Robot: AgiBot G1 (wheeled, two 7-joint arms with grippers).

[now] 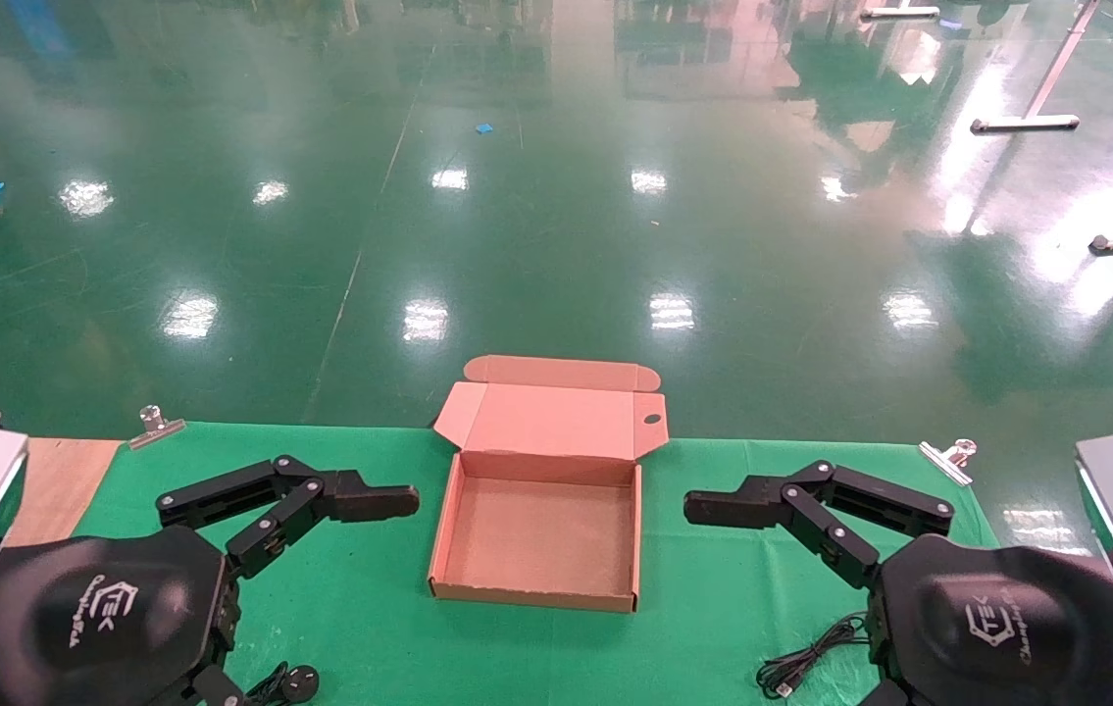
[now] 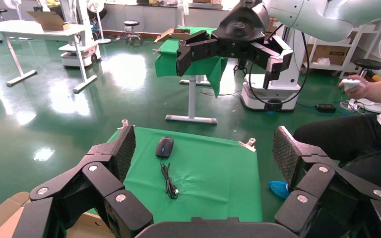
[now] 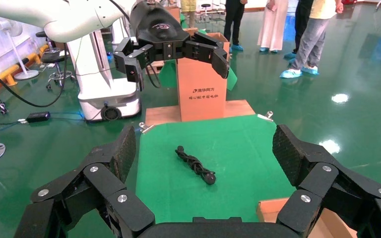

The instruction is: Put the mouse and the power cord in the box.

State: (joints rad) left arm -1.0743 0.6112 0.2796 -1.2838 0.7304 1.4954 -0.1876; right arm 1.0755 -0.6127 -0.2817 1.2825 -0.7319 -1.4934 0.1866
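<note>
Cardboard mailer box (image 1: 536,534) sits at lower centre of the head view on the green tablecloth (image 1: 370,588), lid hinged back and upright, interior bare.

Left gripper (image 1: 321,588) hangs at lower left of the head view, above the cloth and beside the box, fingers spread wide and grasping nothing. Right gripper (image 1: 772,598) mirrors it at lower right, fingers likewise spread and unloaded. Both are clear of the box walls.

Mouse (image 2: 164,147) lies in the middle of the left wrist view, on the cloth toward its far edge, thin cable (image 2: 169,181) trailing off it toward the camera in a loose bunch. In the head view only that cable shows, at the bottom right edge beside the right gripper's body.

Power cord (image 3: 194,164) lies at centre of the right wrist view, a twisted bundle on the cloth, round plug at its near end. In the head view its plug shows at the bottom left edge.

Metal clips (image 1: 156,426) pin the cloth's far corners.
</note>
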